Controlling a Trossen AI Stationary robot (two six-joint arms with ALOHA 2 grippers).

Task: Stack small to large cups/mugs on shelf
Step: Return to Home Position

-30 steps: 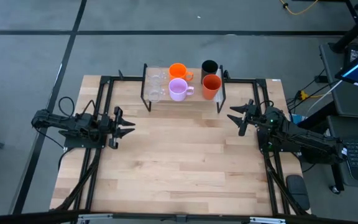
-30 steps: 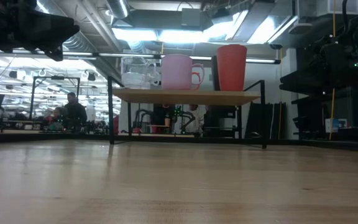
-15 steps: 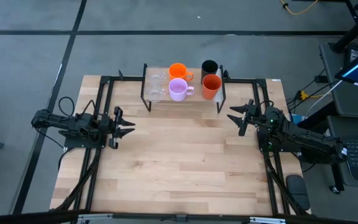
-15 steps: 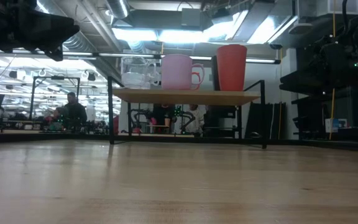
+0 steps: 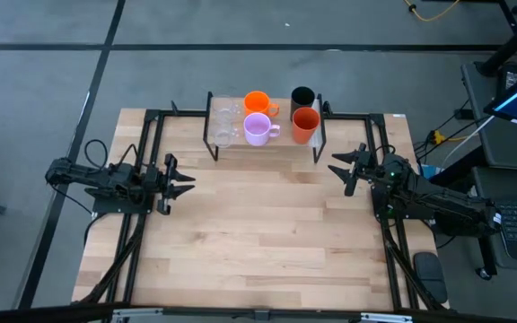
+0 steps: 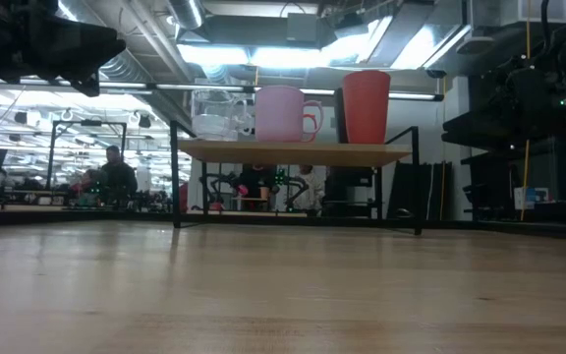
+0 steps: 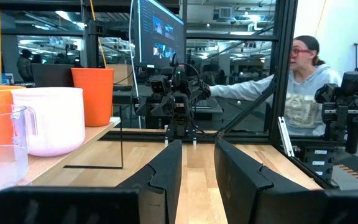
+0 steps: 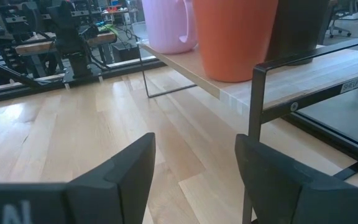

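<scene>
Six cups (image 5: 257, 129) stand on the shelf (image 5: 278, 144); left gripper (image 5: 187, 184), right gripper (image 5: 335, 166) gape empty.

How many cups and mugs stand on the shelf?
6, all on the shelf: two clear glass cups at the left-arm end, orange mug and lilac mug in the middle, black cup and red-orange cup at the right-arm end. None seems hidden.

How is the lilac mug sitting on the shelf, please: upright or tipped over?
Upright: the lilac mug shows its round open mouth from above, standing on the shelf.
</scene>
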